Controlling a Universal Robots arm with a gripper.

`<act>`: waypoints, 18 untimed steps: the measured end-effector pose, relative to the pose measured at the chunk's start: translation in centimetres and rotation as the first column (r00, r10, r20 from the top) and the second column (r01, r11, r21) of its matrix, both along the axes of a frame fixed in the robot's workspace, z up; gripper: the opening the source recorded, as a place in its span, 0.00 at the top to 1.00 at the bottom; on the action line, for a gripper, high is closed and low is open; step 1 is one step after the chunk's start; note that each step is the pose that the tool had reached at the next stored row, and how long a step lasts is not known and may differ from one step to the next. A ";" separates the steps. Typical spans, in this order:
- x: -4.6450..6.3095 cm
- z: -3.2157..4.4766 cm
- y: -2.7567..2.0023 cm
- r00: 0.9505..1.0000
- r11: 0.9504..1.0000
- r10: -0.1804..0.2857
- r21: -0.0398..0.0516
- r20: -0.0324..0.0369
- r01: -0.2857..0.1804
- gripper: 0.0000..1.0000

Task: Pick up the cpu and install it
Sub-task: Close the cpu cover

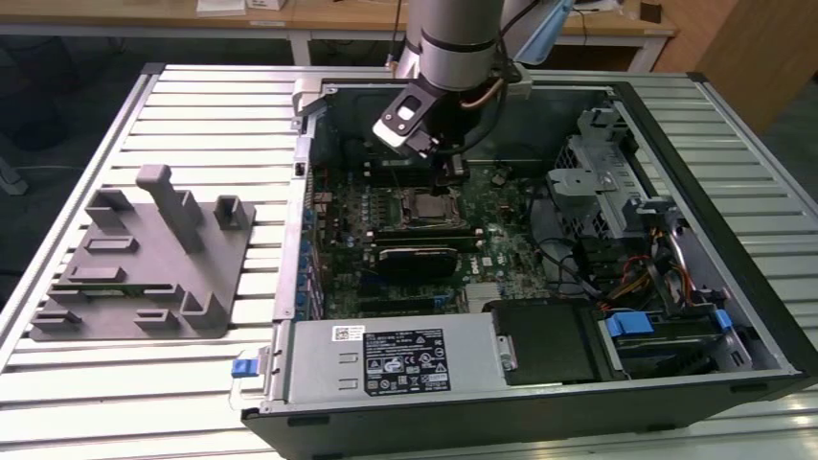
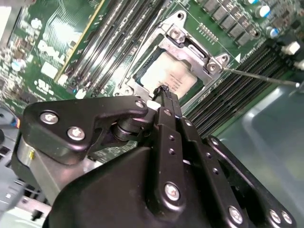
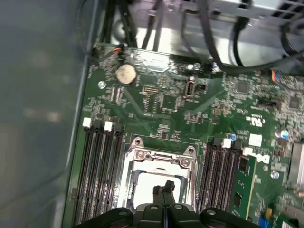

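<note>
My end effector point(image 2: 163, 89), pressed together and empty, hangs just above the cpu point(image 2: 171, 73) lying in its socket point(image 2: 192, 47). Any touch here should be square and gentle.

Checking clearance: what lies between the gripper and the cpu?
Nothing: in the second wrist view the gripper sits directly over the cpu, seated in its socket.

Green motherboard point(image 3: 190, 118), silver socket frame point(image 3: 142, 159), black pincer point(image 2: 164, 91), grey fixture plate point(image 1: 134, 280), pale silvery cpu point(image 2: 176, 73)
</note>
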State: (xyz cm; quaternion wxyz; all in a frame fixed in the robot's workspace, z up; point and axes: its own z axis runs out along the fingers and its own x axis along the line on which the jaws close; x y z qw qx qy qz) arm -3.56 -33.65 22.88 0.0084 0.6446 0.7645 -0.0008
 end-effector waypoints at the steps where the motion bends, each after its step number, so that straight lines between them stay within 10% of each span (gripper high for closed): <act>1: 0.0 -0.01 0.00 1.000 1.000 0.019 0.000 0.000 -0.019 0.89; 10: 0.0 -0.05 0.00 0.983 0.983 0.182 0.000 0.000 -0.182 0.89; 18: 0.0 -0.07 0.00 0.946 0.946 0.323 0.000 0.000 -0.323 0.89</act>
